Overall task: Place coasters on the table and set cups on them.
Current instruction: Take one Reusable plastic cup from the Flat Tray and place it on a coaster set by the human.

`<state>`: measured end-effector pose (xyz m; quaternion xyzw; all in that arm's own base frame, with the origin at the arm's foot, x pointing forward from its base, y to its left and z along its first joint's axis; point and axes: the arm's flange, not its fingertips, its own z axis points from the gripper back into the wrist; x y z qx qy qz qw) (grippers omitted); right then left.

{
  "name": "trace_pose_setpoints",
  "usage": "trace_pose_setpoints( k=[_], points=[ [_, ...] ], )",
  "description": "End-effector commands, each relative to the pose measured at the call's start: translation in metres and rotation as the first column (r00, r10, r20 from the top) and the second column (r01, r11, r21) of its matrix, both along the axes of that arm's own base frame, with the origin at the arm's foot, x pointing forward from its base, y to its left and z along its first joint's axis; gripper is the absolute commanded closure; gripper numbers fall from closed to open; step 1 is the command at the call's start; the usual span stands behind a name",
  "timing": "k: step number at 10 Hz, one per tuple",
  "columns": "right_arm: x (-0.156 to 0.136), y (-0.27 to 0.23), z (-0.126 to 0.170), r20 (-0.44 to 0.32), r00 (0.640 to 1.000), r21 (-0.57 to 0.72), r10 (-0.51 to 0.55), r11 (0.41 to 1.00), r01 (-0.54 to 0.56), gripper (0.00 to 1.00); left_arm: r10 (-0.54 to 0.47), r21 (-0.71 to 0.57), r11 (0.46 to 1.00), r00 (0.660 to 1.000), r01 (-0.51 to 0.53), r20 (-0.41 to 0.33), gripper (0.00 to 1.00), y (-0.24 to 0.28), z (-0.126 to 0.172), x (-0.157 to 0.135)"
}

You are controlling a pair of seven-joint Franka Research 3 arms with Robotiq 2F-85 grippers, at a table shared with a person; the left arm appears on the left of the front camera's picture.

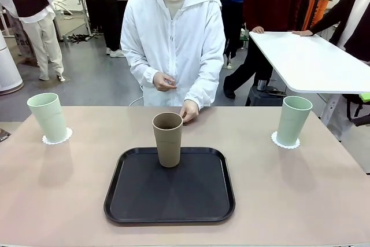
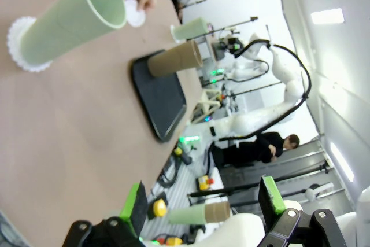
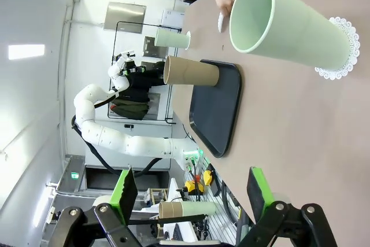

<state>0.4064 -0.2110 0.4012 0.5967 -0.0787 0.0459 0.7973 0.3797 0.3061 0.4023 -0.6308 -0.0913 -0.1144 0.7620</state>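
Observation:
On the tan table (image 1: pixel 289 189) a mint green cup (image 1: pixel 49 117) stands on a white coaster (image 1: pixel 58 137) at the far left. Another mint cup (image 1: pixel 293 120) stands on a coaster (image 1: pixel 285 141) at the right. The brown cup (image 1: pixel 167 139) stands upright on the black tray (image 1: pixel 169 186). Behind it the person's hand (image 1: pixel 189 111) rests on the table, holding a third white coaster (image 2: pixel 135 14). My left gripper (image 2: pixel 203 201) is open above the table, well back from the left mint cup (image 2: pixel 69 21). My right gripper (image 3: pixel 191 192) is open too, back from the right mint cup (image 3: pixel 289 21).
A person in a white jacket stands at the table's far edge. A glossy white table (image 1: pixel 312 62) stands behind at the right, with other people around it. Bare tabletop lies on both sides of the tray.

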Motion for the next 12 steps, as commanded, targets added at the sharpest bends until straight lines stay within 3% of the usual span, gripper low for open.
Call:
trace_pose_setpoints(
  k=[1,12],
  points=[
    [0.0003,-0.0007,0.0016,-0.005,1.0,-0.002,-0.004,1.0,0.004,0.0,0.003,0.008,1.0,1.0,-0.003,-0.004,0.0,0.0003,0.0023,-0.0005],
    [0.0003,-0.0007,0.0016,-0.005,1.0,-0.002,-0.004,1.0,0.004,0.0,0.003,0.008,1.0,1.0,-0.003,-0.004,0.0,0.0003,0.0023,-0.0005]
  ],
)
